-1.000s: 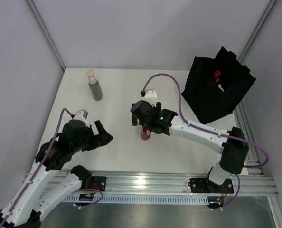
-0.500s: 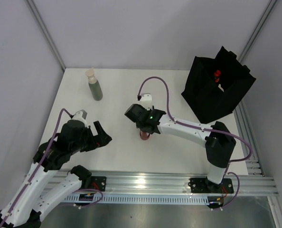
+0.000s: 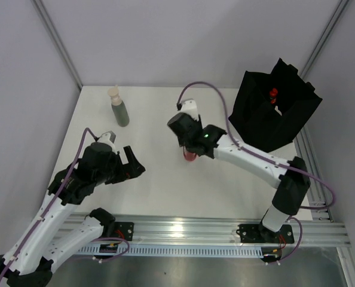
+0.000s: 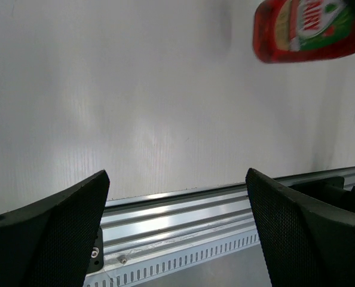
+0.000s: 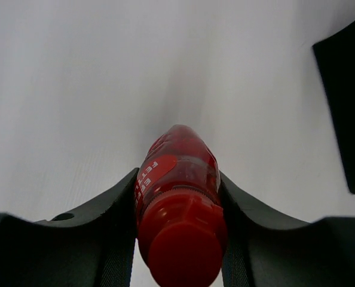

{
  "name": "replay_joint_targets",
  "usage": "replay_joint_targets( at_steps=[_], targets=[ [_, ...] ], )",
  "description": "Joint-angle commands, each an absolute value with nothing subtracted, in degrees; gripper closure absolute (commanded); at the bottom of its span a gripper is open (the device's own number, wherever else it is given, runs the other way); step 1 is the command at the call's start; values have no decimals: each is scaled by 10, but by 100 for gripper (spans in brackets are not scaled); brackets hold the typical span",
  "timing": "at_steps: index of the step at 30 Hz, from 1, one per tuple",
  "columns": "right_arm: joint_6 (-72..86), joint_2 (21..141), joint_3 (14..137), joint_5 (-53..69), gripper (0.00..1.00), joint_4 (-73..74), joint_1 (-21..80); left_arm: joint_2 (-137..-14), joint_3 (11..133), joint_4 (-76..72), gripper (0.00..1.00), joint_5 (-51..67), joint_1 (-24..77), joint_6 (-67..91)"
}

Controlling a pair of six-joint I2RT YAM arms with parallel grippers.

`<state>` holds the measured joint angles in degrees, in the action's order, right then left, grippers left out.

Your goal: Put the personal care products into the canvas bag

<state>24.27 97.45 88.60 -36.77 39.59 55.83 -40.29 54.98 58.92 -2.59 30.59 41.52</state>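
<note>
My right gripper is shut on the red bottle near the middle of the white table. In the right wrist view the red bottle fills the gap between both fingers, cap towards the camera. A grey-green bottle with a cream cap stands at the back left. The black canvas bag stands at the back right, with a red-capped item showing inside. My left gripper hangs open and holds nothing at the front left; its wrist view shows the red bottle at the top right.
Grey walls close in the table on the left, back and right. A metal rail runs along the near edge, also seen as the rail under my left fingers. The bag's edge shows at the right of the right wrist view.
My right gripper has shut on the red bottle and carried it a little back and to the right, towards the bag. The left arm has shifted slightly forward.
</note>
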Motion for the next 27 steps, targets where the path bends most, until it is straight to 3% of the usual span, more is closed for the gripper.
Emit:
replay_joint_targets(
  at_steps=[1,7,12,20,27],
  targets=[
    [147,847,976,-410,100,340,498,-416,573,553,1,-5,303,403],
    [72,741,997,-416,100,266,396,-453,591,537,1,19,302,391],
    [18,723,1052,-407,100,191,300,-466,594,522,1,39,302,391],
    [58,804,1155,-331,100,215,114,-494,597,510,1,62,302,388],
    [59,870,1163,-260,100,172,35,-487,585,518,1,67,302,390]
  ],
)
